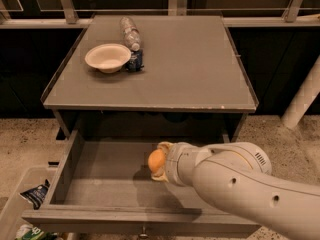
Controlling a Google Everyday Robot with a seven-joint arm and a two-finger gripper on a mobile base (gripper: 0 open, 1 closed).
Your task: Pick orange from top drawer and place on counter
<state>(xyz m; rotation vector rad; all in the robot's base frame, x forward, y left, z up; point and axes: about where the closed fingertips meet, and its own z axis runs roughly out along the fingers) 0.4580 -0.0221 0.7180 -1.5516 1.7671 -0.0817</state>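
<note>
Reaching in from the near right, one white arm [240, 184] ends in the gripper [160, 162] inside the single open drawer [90, 184], about mid-width. The jaws are closed around the one orange [154, 160], one yellowish tip showing above it and one below. The orange sits over the drawer floor, right of centre, with a shadow on the floor beside it; whether it touches the floor I cannot tell. One small knob [144, 230] shows on the drawer front at the near edge. At the near left, outside the drawer, is a pale bin [15, 204] holding crumpled wrappers.

Beyond the drawer stands the grey bench [190, 69], with chipped light edges. On its far left are three things: one white bowl [107, 57], one small dark packet [135, 60] just right of the bowl, and one clear bottle [130, 33] lying on its side behind them. One white post [305, 96] leans at the far right.
</note>
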